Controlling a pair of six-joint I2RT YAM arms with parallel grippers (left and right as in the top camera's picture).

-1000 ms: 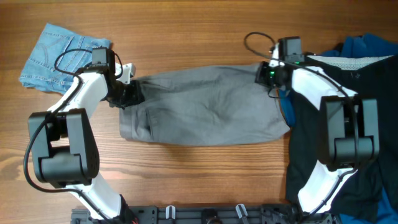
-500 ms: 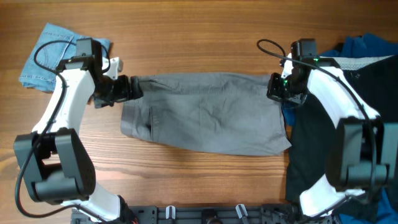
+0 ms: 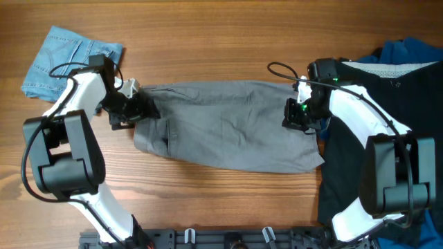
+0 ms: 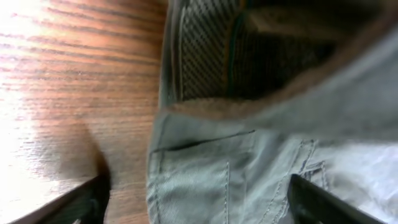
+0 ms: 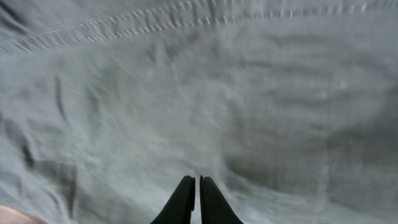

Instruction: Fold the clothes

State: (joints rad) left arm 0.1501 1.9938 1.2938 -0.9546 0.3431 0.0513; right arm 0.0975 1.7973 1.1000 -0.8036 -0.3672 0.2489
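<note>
At the far left of the table (image 3: 208, 34), light-blue denim shorts (image 3: 69, 59) lie folded near the back edge, well apart from everything else but the left arm, which passes just beside them.

The left end effector (image 3: 142, 111) sits at the left end of the grey shorts (image 3: 228, 128). In the left wrist view its fingers (image 4: 81, 202) stand wide apart (one over bare wood, the other over cloth), with the stitched grey edge and the darker ribbed inside of the garment lying between and ahead of them. Nothing is gripped.

The grey shorts are spread flat across the middle of the table, lengthwise from left to right, with mild creases and a slightly slanted front edge.

At their right end, the right end effector (image 3: 291, 119) is down over the cloth. In the right wrist view its fingertips (image 5: 185, 198) are pressed together, leaving only a hairline gap, over rumpled grey fabric below a stitched hem. No fold shows between them, so whether they pinch any cloth cannot be told.

Farther right, a black garment (image 3: 339, 173) covers the table's right side, meeting the shorts' right edge, and a bright-blue garment (image 3: 408, 48) lies at the back corner beyond it.
</note>
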